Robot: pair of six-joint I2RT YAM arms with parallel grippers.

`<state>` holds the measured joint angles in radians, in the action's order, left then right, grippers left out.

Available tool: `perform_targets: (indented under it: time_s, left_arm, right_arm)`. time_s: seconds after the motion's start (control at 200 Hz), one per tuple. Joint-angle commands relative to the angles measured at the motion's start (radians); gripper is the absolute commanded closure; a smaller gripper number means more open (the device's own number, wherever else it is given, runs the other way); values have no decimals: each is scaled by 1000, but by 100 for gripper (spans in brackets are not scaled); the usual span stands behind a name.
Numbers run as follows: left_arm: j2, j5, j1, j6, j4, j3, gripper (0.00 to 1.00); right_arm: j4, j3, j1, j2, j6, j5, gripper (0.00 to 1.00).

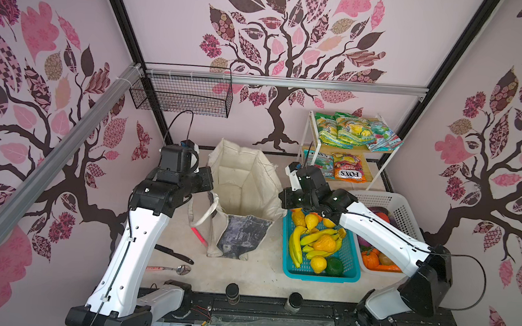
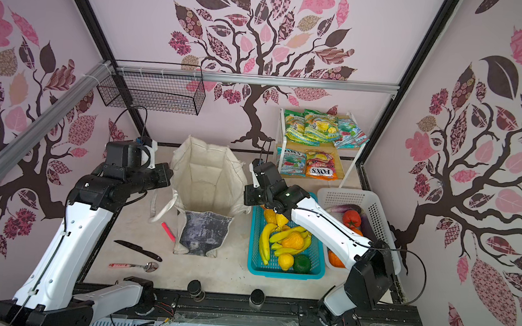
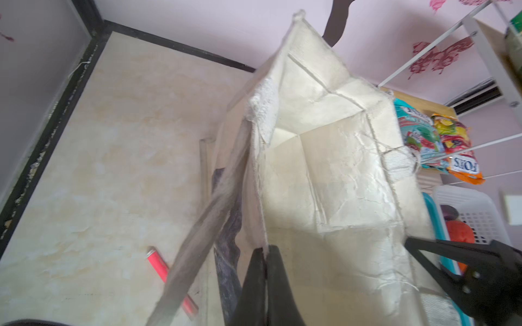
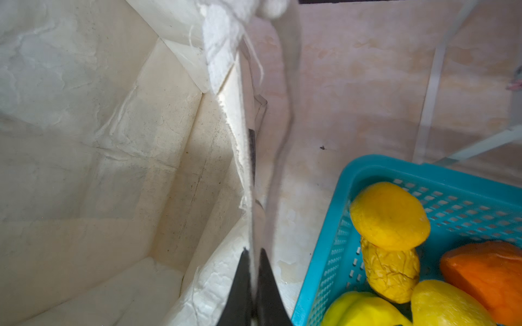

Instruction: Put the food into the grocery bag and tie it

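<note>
The grocery bag (image 1: pixel 245 181) (image 2: pixel 206 178), a cream tote with a dark grey print, stands open mid-table; its inside (image 3: pixel 333 175) (image 4: pixel 99 141) looks empty. My left gripper (image 3: pixel 265 249) (image 1: pixel 209 187) is shut on the bag's left rim. My right gripper (image 4: pixel 254 251) (image 1: pixel 283 201) is shut on the bag's right rim, beside the teal basket (image 4: pixel 336 225). Food lies outside the bag: bananas (image 1: pixel 298 243), lemons and other fruit in the teal basket (image 1: pixel 287 271), a tomato (image 2: pixel 351 218) in the white basket (image 1: pixel 407 212), and snack packets (image 1: pixel 349 131) on the rack.
A black knife (image 1: pixel 174 254), a spoon (image 1: pixel 176 269) and a pink marker (image 1: pixel 198 234) lie on the table left of the bag. Two dark jars (image 1: pixel 232 292) (image 1: pixel 293 300) stand at the front edge. A wire basket (image 1: pixel 182 94) hangs on the back wall.
</note>
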<state>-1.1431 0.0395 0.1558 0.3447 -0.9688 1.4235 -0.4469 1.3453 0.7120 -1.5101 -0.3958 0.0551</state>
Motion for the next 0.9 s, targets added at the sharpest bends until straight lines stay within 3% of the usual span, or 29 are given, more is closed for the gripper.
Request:
perform_targets:
  time_s: [0.0, 0.095, 0.36, 0.575, 0.895]
  left_arm:
    - [15, -45, -3, -27, 26, -53, 100]
    - [28, -21, -3, -33, 57, -105, 100]
    - [100, -80, -11, -39, 121, -220, 100]
    - [142, 102, -11, -48, 285, -373, 100]
    - [179, 176, -11, -39, 356, -444, 100]
  right_arm:
    - [-33, -2, -17, 80, 28, -29, 100]
    - [-59, -13, -20, 93, 34, -50, 100]
    - [-50, -129, -62, 152, 23, -52, 100]
    - [52, -222, -66, 134, -4, 32, 100]
    - [138, -238, -66, 147, -33, 93, 98]
